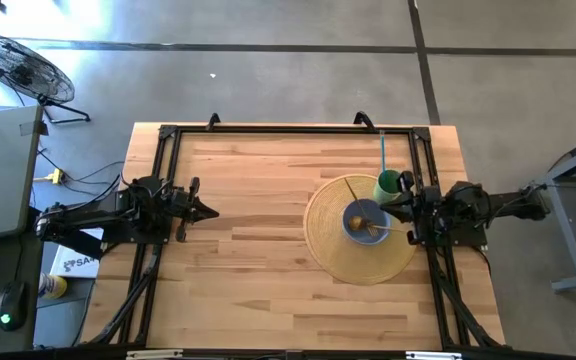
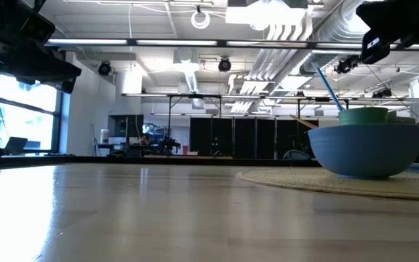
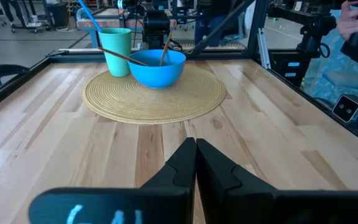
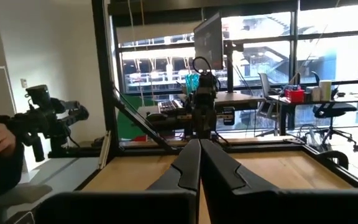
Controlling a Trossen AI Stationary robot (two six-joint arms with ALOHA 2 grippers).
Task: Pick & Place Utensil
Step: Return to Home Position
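Pale wooden table (image 1: 258,230), round woven mat (image 1: 358,264) flat on its right half

The left gripper (image 3: 196,145) hangs over the bare wooden table (image 3: 272,130), its two dark fingers pressed together. Farther along the table lies a round woven mat (image 3: 154,99) bearing a blue bowl (image 3: 157,70), out of which two thin brown handles (image 3: 165,48) lean. A green cup (image 3: 115,51) stands touching the bowl, with a blue straw (image 3: 89,15) tilted in it. A person's hand (image 3: 352,17) shows beyond the table edge.
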